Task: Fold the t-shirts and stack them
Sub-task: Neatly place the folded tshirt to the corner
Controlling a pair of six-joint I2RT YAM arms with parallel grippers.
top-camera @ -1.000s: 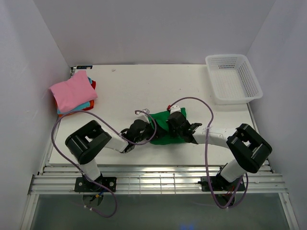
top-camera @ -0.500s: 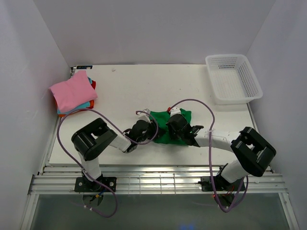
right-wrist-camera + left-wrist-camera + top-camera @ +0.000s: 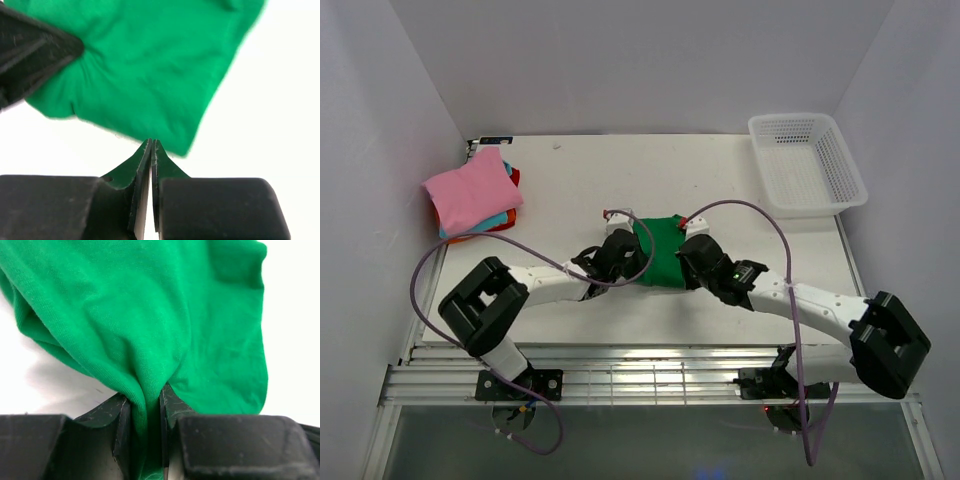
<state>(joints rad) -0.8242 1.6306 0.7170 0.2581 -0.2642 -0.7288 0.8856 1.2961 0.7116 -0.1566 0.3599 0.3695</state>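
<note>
A bright green t-shirt (image 3: 660, 256) lies bunched into a rough square at the table's middle. My left gripper (image 3: 628, 252) meets it from the left and is shut on a thick fold of the green cloth (image 3: 150, 315), pinched between the left gripper's (image 3: 146, 396) jaws. My right gripper (image 3: 692, 254) sits at the shirt's right side. The right gripper (image 3: 151, 145) has its jaws pressed together with nothing showing between them, the tips at the edge of the green shirt (image 3: 150, 70). A pink folded t-shirt (image 3: 470, 188) tops a stack at the far left, with teal-blue (image 3: 500, 218) and orange-red (image 3: 514, 178) edges beneath.
A white mesh basket (image 3: 815, 208) stands at the back right corner. White walls close in the table on the left, back and right. Purple cables loop from both arms over the table's near half.
The left gripper has closed on the green shirt. Both arms have stretched farther from their bases, and the shirt has shifted up the table and looks squarer.
</note>
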